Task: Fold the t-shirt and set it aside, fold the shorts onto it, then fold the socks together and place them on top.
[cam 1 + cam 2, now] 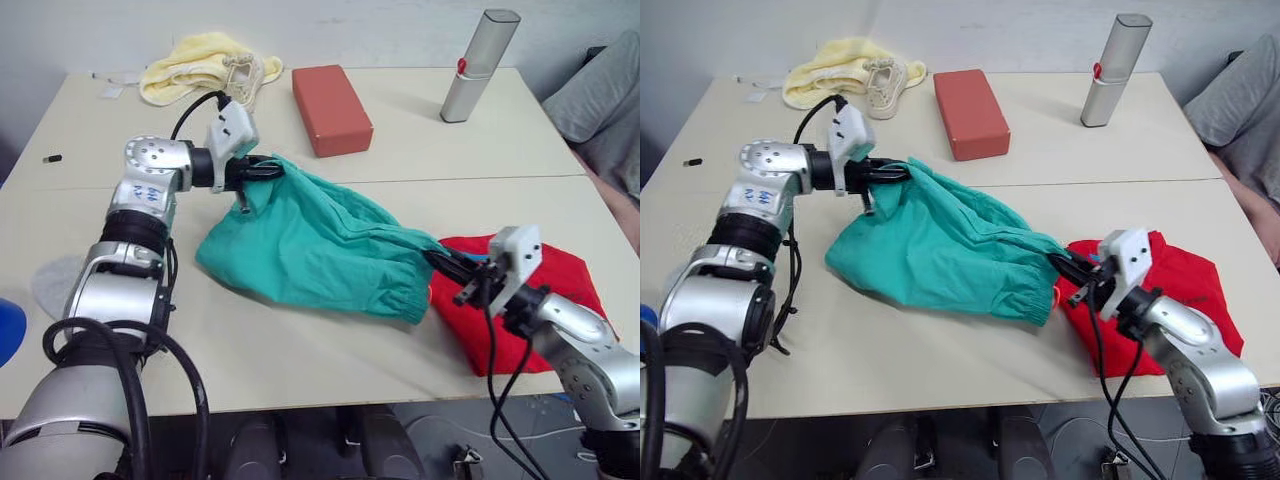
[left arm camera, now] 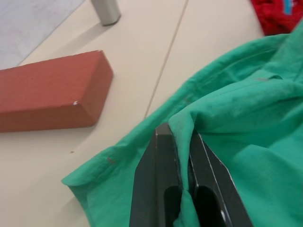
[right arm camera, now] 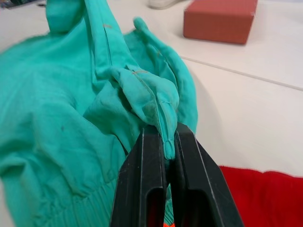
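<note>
Two hands pinching crumpled teal shorts [image 1: 310, 245]

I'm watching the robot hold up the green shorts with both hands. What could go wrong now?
Each gripper pinches just a small fold of the shorts, the left gripper and the right gripper, so the cloth might slip out. The shorts hang bunched, so the fold may come out crooked. Their lower edge lies right against the t-shirt, so dragging them could rumple it.
</note>
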